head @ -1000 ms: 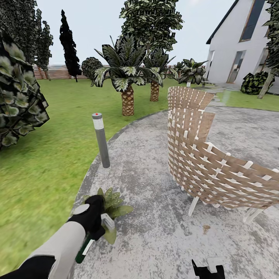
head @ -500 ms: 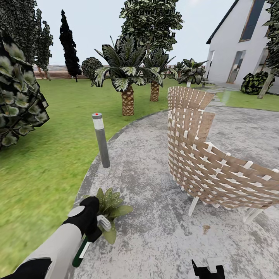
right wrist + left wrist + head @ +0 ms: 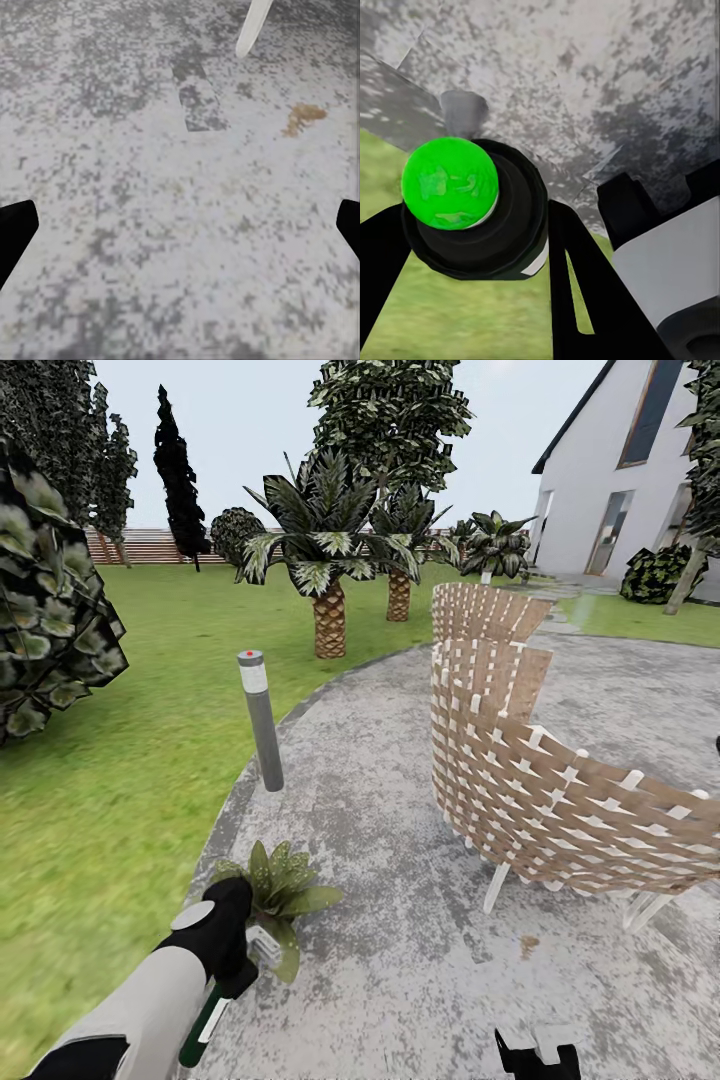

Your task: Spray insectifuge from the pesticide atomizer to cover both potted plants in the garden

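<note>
My left gripper (image 3: 238,960) is shut on the pesticide atomizer (image 3: 203,1025), a slim dark green bottle with a white label. Its bright green spray head points at a potted plant (image 3: 277,882), a low rosette of pointed green leaves at the edge of the grey paving, just ahead of the gripper. In the left wrist view the bottle's round end (image 3: 451,187) sits between the black fingers (image 3: 585,292). My right gripper (image 3: 535,1056) hangs low at the front, open over bare paving (image 3: 180,225).
A grey bollard lamp (image 3: 260,722) stands beyond the plant at the lawn's edge. A woven wicker chair (image 3: 540,785) takes up the right of the paved circle (image 3: 380,800). Lawn (image 3: 110,780) lies left, palms (image 3: 328,575) and a house (image 3: 620,480) behind.
My left arm has drawn back and down toward me with the atomizer, uncovering more of the plant's leaves. The view has shifted slightly. The right gripper has stayed put.
</note>
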`<state>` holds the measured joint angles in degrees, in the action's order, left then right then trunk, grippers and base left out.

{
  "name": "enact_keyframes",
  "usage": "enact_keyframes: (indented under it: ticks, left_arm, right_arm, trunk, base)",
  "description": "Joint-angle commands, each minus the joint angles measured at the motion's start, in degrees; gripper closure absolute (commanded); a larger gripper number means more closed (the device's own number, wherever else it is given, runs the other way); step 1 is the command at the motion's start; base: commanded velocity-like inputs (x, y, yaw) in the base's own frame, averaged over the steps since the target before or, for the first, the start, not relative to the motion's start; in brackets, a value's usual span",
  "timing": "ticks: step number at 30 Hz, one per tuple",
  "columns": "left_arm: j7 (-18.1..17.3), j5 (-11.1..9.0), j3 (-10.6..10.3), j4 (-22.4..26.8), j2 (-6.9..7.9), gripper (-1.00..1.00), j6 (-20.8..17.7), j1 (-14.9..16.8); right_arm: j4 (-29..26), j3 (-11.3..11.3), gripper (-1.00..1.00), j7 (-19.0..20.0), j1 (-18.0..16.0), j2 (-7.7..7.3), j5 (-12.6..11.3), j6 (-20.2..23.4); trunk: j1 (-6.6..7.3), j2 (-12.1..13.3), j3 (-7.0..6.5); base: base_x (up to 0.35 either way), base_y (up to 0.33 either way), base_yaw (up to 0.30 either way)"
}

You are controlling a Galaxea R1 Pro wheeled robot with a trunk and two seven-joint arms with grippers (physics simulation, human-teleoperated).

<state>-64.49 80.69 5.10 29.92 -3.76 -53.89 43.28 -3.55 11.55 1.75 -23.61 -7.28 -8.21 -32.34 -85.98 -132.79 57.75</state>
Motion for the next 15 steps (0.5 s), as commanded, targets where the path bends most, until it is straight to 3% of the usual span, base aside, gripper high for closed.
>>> enact_keyframes:
  ticks: [1, 4, 10, 15]
  left_arm:
    - [-0.5, 0.6, 0.4, 0.1, -0.12, 1.00, -0.2, 0.0]
    - [-0.4, 0.6, 0.4, -0.2, -0.19, 1.00, -0.2, 0.0]
    - [0.2, 0.6, 0.4, -0.2, -0.16, 1.00, -0.2, -2.2]
    - [0.4, 0.5, 0.6, 0.6, -0.35, 1.00, -0.2, -2.6]
  right_arm:
    - [0.0, 0.4, -1.00, 0.2, 0.0, -0.02, -0.6, -0.2]
    - [0.0, 0.5, -1.00, 0.1, 0.0, 0.05, -0.7, -0.2]
    - [0.0, 0.5, -1.00, 0.2, 0.0, 0.15, -0.8, -0.2]
    - [0.0, 0.5, -1.00, 0.2, 0.0, 0.16, -0.8, -0.2]
  trunk:
    - [0.01, 0.0, 0.05]
    - [0.01, 0.0, 0.05]
    - [0.01, 0.0, 0.05]
    - [0.01, 0.0, 0.05]
  base:
    - [-0.010, -0.003, 0.000]
    - [-0.003, -0.001, 0.104]
    - [0.000, 0.000, 0.263]
    - [0.000, 0.000, 0.048]
